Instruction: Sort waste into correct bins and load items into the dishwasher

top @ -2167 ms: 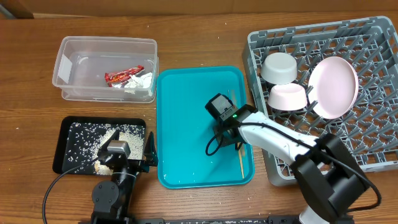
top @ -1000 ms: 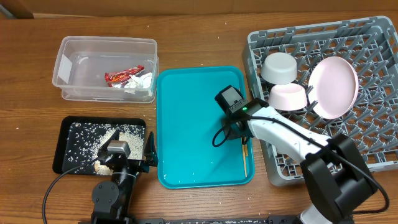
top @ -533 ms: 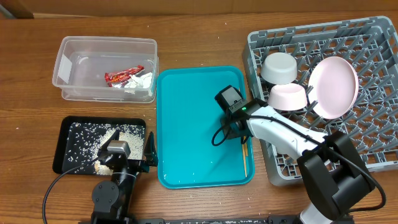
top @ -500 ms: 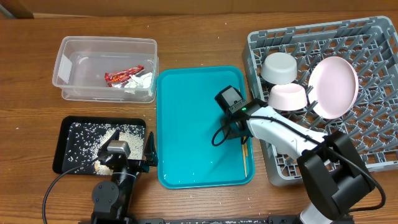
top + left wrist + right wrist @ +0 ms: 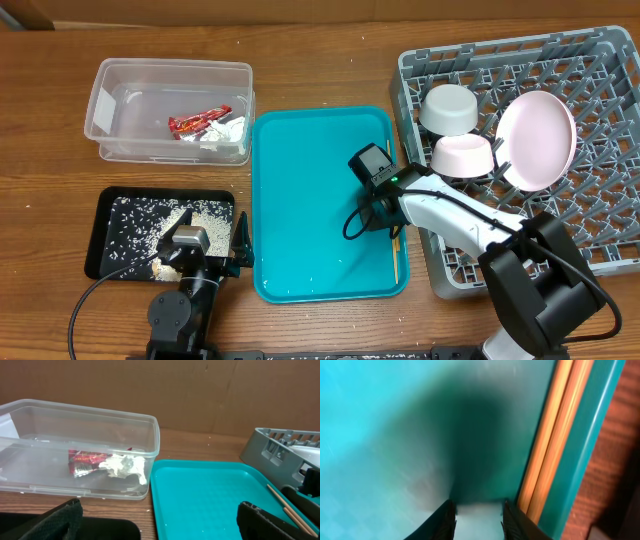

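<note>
The clear tub [image 5: 110,85] holds the red wrapper [image 5: 198,122] and the white tissue [image 5: 229,131]; both also show in the left wrist view, wrapper [image 5: 84,459] and tissue [image 5: 125,466]. Rice scraps lie in the black tray [image 5: 112,205]. The grey dish rack [image 5: 590,215] carries a white bowl, a pink bowl and the pink plate [image 5: 537,140]. The chopsticks [image 5: 396,248] lie along the teal tray's right rim. My right gripper [image 5: 477,520] is low over the tray floor, open, and the chopsticks [image 5: 555,445] lie just outside its right finger. My left gripper [image 5: 162,522] is wide open and holds nothing.
The teal tray [image 5: 300,200] lies between the two bins and the rack. My left arm sits at the table's front edge, in front of the black tray, its gripper over that tray's right part. Wood table shows beyond the tub.
My right gripper has moved slightly to the right, near the tray's right edge. The chopsticks now lie tighter against the rim. The left arm has not moved.
</note>
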